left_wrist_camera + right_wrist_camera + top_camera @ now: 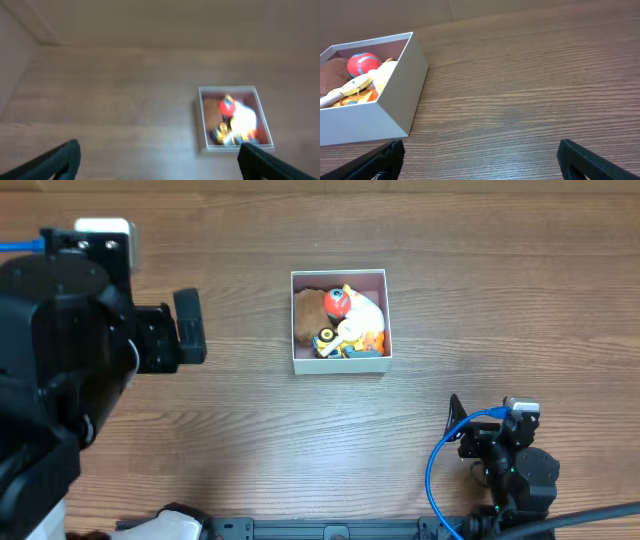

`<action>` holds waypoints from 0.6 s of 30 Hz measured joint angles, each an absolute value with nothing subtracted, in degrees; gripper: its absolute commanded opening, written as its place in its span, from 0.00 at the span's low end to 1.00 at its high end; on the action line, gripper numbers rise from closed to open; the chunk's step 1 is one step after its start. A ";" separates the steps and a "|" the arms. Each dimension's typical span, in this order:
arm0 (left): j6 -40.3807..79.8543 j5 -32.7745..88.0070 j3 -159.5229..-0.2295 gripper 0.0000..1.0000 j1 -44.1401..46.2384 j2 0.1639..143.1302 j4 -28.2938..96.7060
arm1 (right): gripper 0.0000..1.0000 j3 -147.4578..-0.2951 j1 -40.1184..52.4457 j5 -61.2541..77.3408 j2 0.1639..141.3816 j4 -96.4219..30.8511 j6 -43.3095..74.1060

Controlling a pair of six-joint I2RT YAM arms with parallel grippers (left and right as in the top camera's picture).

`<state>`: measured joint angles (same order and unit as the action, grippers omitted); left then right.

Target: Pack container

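Note:
The container (340, 364), a white-walled square box, sits at the table's middle back. It holds a red ball (337, 301), a brown plush (306, 315), a white and yellow toy (364, 318) and small orange and blue pieces. My left gripper (188, 328) is open and empty, raised high, left of the box. In the blurred left wrist view the box (235, 148) lies beyond the open jaws (160, 167), to the right. My right gripper (488, 420) is open and empty at the front right. In its view the box wall (360, 125) stands left of the jaws (487, 162).
The wooden table (450, 300) stretches around the box on all sides. A blue cable (440, 460) loops beside the right arm at the front right. The bulky left arm (60, 350) fills the left side of the overhead view.

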<state>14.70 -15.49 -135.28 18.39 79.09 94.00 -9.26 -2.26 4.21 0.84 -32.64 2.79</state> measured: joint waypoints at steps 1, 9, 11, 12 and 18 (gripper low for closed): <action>14.72 -15.33 -132.38 1.00 15.70 77.91 91.50 | 1.00 -9.26 -2.26 4.21 0.84 -32.64 2.76; 14.96 -11.86 -71.96 1.00 1.48 45.87 44.84 | 1.00 -9.23 -2.26 4.21 0.84 -32.47 2.76; 15.40 -11.31 -55.72 1.00 1.39 38.26 37.23 | 1.00 -9.23 -2.26 4.19 0.84 -32.58 2.79; 15.84 -11.25 -51.35 1.00 1.39 36.14 35.42 | 1.00 -9.23 -2.26 4.19 0.84 -32.53 2.79; 18.57 -10.92 -20.38 1.00 1.39 15.27 21.96 | 1.00 -9.21 -2.26 4.19 0.82 -32.56 2.76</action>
<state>18.57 -10.92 -20.38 1.39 15.27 21.96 -9.21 -2.26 4.19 0.82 -32.56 2.76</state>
